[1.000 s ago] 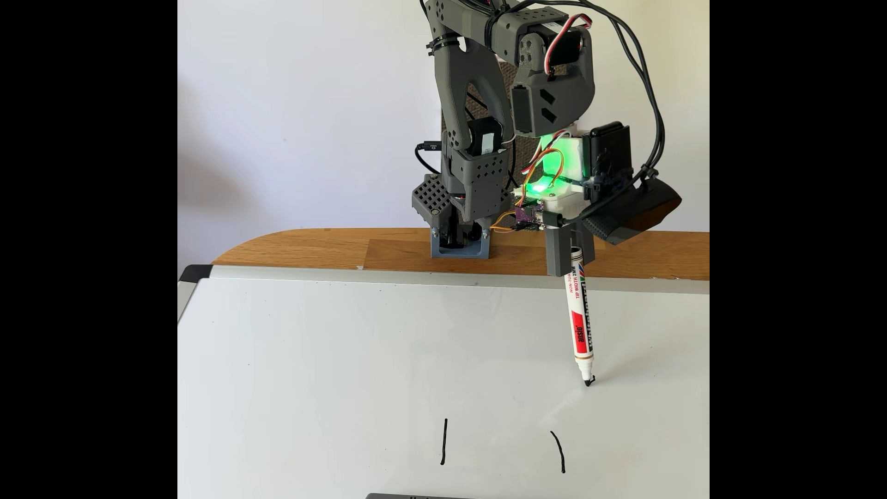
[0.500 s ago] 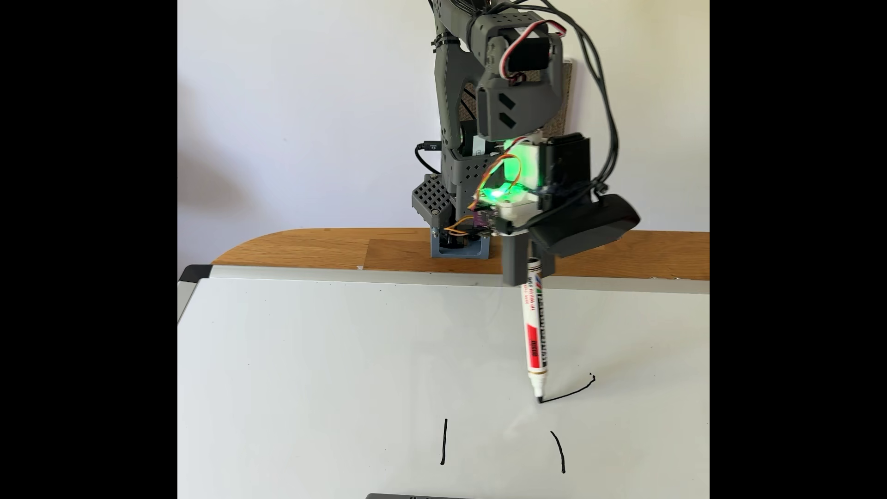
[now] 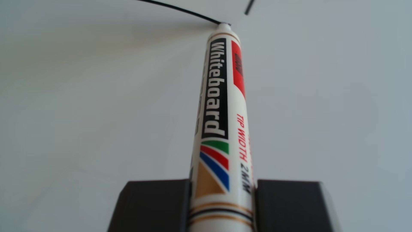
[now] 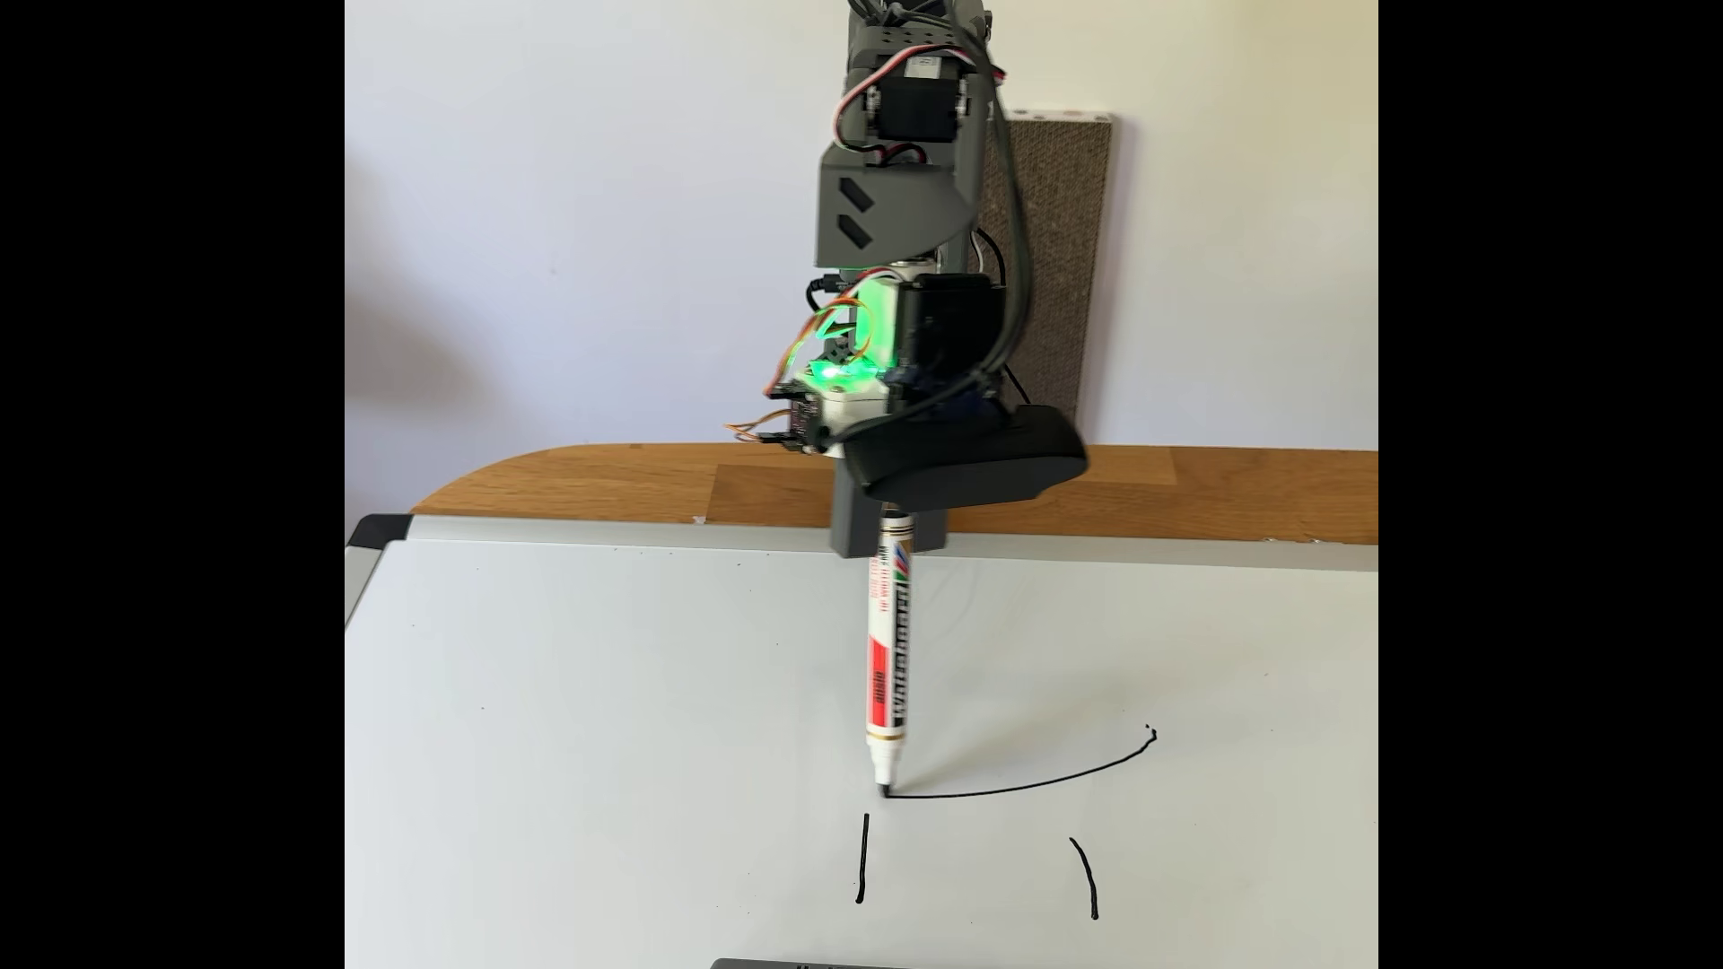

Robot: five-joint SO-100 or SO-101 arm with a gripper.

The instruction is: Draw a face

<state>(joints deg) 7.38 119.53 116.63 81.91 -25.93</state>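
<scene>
A glossy whiteboard (image 4: 578, 745) with a metal frame lies on a wooden table (image 4: 606, 480) before a pale wall. The face (image 4: 1026, 784) on it is thin black line work: a long shallow curve in the board's right half and two short strokes nearer the camera. The marker (image 4: 887, 652), a white plastic cylinder, touches the curve's left end; it reads "Whiteboard" and "TIP WIDTH 2MM". The gripper (image 4: 890, 540), two matte grey blocks, clamps its upper barrel.
</scene>
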